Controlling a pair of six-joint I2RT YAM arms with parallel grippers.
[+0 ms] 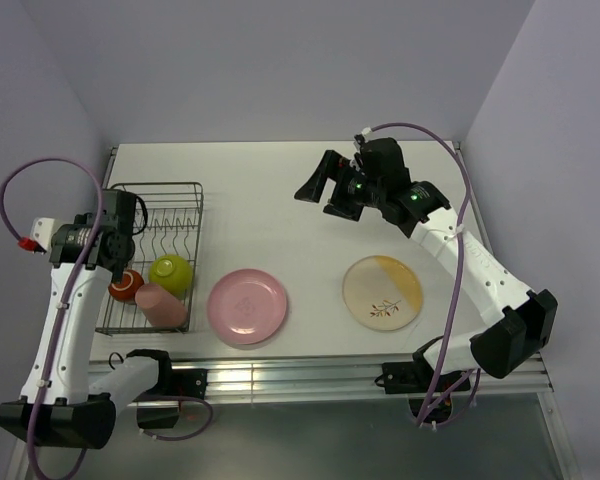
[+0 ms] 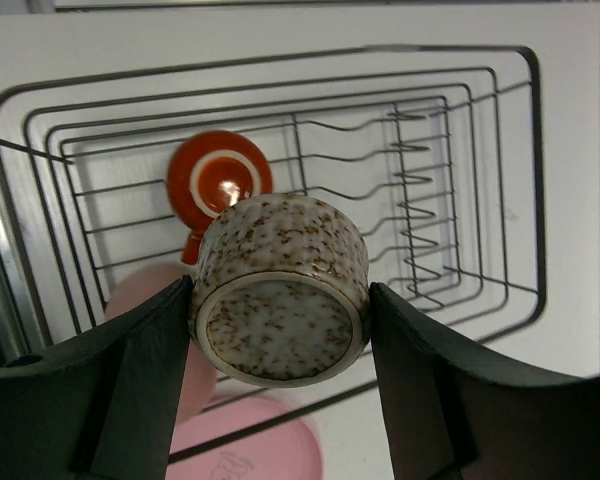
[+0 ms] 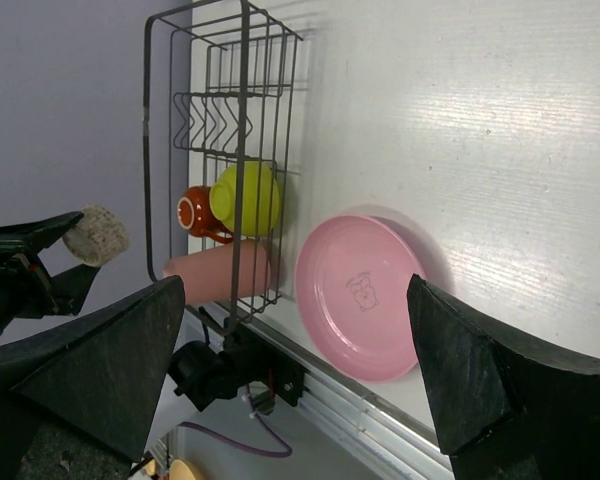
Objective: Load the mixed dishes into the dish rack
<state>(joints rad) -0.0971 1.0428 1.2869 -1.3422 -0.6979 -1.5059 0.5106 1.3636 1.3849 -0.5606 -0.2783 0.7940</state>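
Observation:
My left gripper [image 2: 280, 330] is shut on the small speckled grey-tan cup [image 2: 280, 290] and holds it, base toward the camera, above the near part of the dish rack [image 2: 532, 200]. In the top view this gripper [image 1: 126, 224] hovers over the rack's left side [image 1: 160, 186]. The dark red-orange mug [image 1: 125, 285], lime-green bowl [image 1: 170, 272] and salmon-pink cup [image 1: 162, 305] lie in the rack's near end. The pink plate [image 1: 247, 306] and the cream-and-orange plate [image 1: 382, 291] lie flat on the table. My right gripper [image 1: 320, 192] is open and empty, raised above the table's far middle.
The rack's far half has upright prongs [image 2: 420, 200] with nothing in them. The table's metal front rail [image 1: 300, 378] runs close below the pink plate. Purple walls close in the back and both sides.

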